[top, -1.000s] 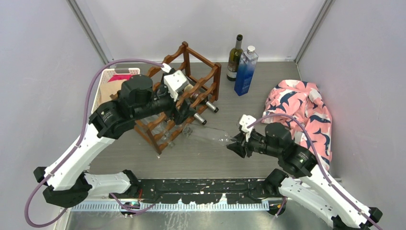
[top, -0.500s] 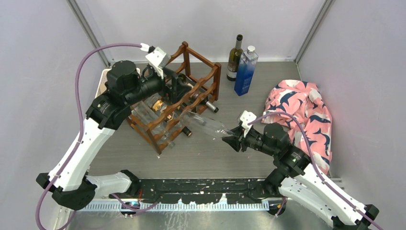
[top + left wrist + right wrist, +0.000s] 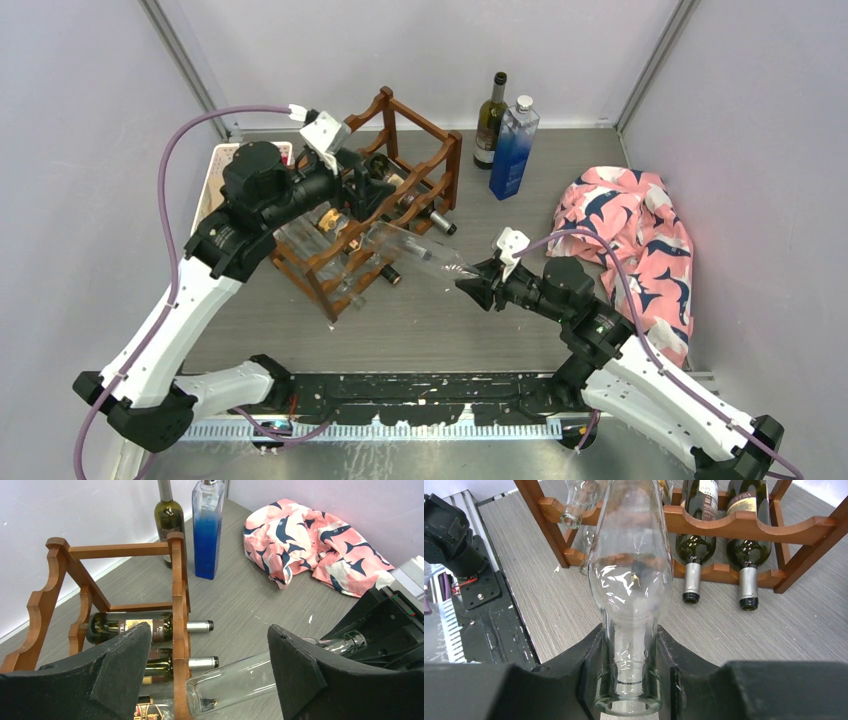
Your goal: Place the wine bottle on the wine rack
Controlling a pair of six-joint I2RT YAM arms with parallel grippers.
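Insertion step. My right gripper [image 3: 629,652] pinches the neck of the clear glass wine bottle [image 3: 631,580], whose base is at the front rail of the reddish-brown wooden wine rack [image 3: 724,522]. My left gripper [image 3: 207,640] is spread over the rack. Next, I judge: push level inward.

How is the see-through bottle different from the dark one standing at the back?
The clear bottle is see-through; the dark bottle is deep green. The clear bottle lies sideways, its bottom at the rack; the dark bottle stands upright at the back. The right gripper pinches the clear bottle's neck; nothing holds the dark bottle. Both have long thin necks.
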